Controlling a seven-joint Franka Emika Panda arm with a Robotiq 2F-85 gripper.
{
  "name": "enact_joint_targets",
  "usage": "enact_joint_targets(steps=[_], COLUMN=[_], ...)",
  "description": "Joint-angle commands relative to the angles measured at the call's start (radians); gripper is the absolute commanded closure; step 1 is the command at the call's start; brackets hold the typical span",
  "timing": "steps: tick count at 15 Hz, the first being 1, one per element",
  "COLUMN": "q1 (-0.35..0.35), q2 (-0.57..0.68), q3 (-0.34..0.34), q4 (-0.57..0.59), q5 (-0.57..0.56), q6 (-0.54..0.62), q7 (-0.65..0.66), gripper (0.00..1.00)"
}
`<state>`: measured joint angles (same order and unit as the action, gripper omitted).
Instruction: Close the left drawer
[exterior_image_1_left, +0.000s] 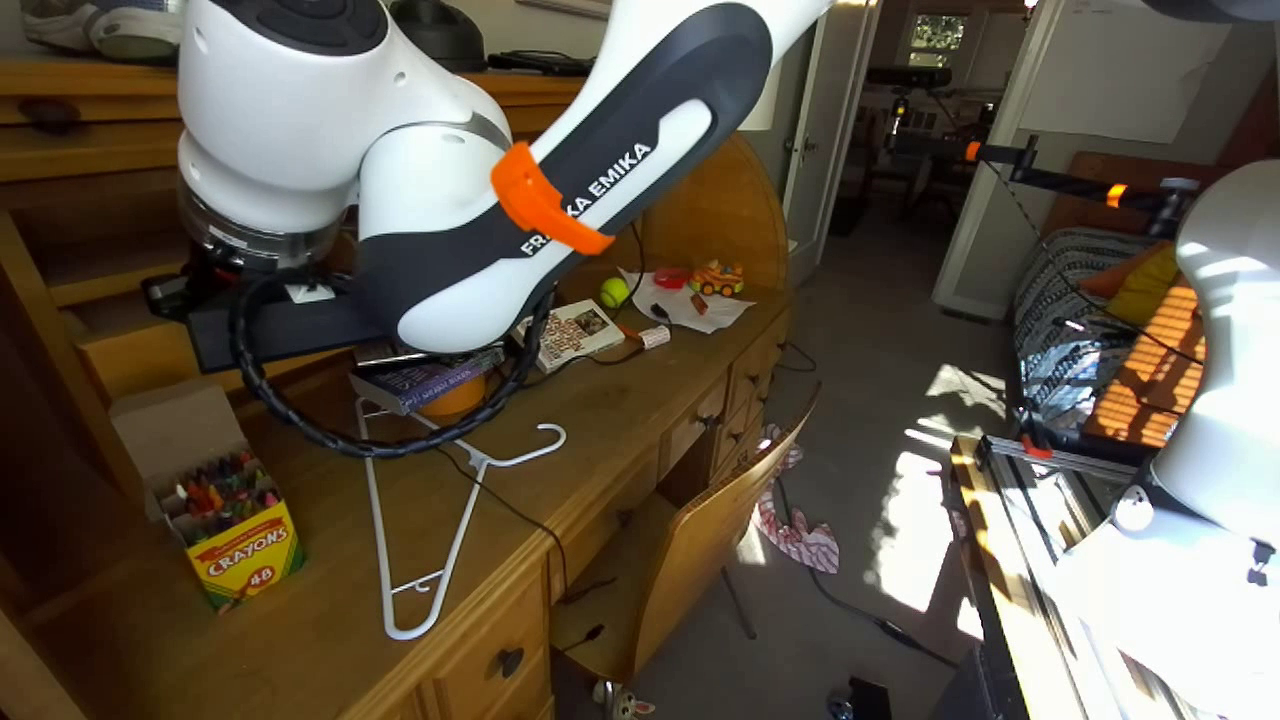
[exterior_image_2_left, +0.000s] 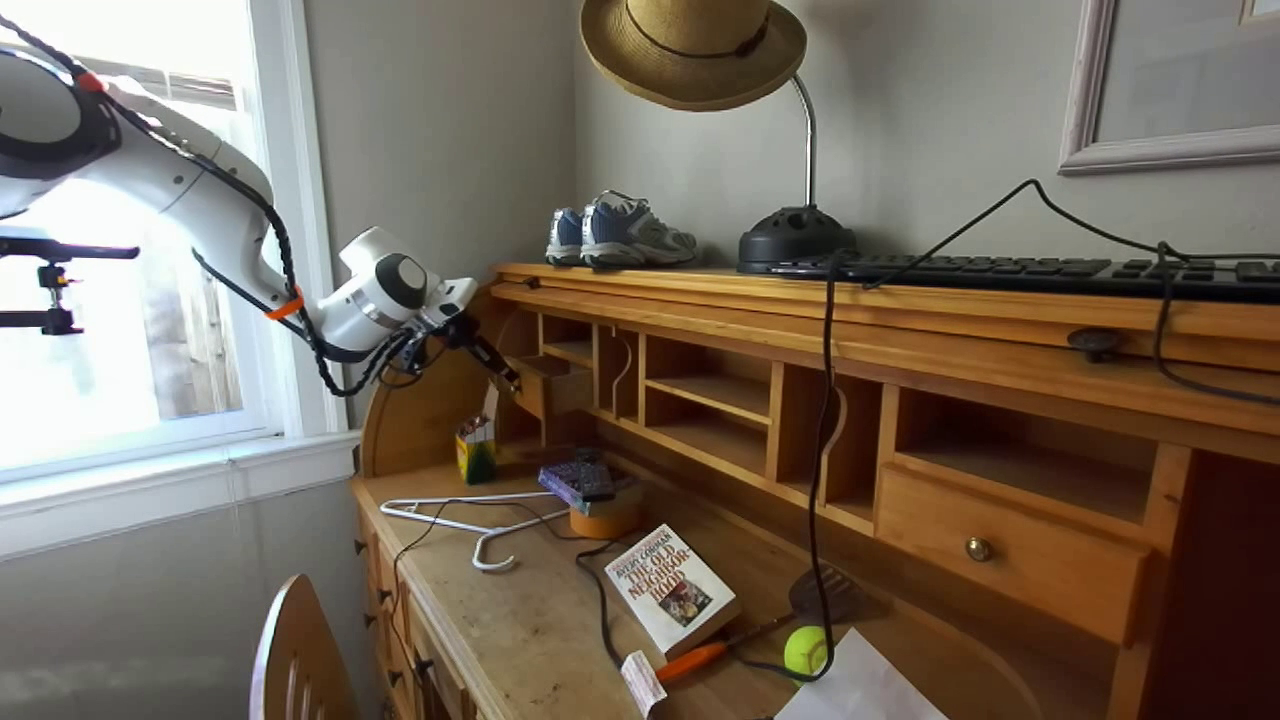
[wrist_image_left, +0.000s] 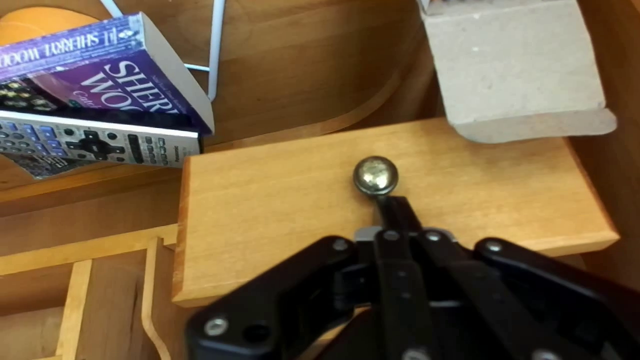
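Black and clenched, jaws pressed together, your gripper (wrist_image_left: 391, 201) has its tip right at the metal knob (wrist_image_left: 375, 175) of the left drawer (wrist_image_left: 275, 200); whether they touch, you cannot tell. In an exterior view the drawer juts out from the pigeonholes (exterior_image_2_left: 777, 420). In your wrist view a cardboard flap (wrist_image_left: 515, 65) overlaps its front; beyond, a remote (wrist_image_left: 100, 142) lies on a purple book (wrist_image_left: 107, 75).

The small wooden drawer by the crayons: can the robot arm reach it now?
Probably yes: in the wrist view, the shut gripper is right by the drawer front, near its knob; the crayon box flap overlaps only one corner.
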<state>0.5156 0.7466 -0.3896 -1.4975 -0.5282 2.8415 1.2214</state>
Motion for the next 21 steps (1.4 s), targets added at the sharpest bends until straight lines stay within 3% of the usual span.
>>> enact_joint_targets(steps=[1,6,9,16,21], q1=[0.021,0.061,0.046,0.023,-0.027], q2=[0.093,0.146,0.173,0.124,0.166], q3=[-0.09,-0.205,-0.217,-0.132,-0.087], q4=[0.113,0.175,0.21,0.186,0.264], q5=[-0.002,-0.011,-0.002,-0.004,0.005], q6=[0.001,-0.05,-0.067,-0.152,-0.165], q7=[0.09,0.208,0.209,0.121,0.112], gripper=[1.0,1.0,1.0,1.0,1.0])
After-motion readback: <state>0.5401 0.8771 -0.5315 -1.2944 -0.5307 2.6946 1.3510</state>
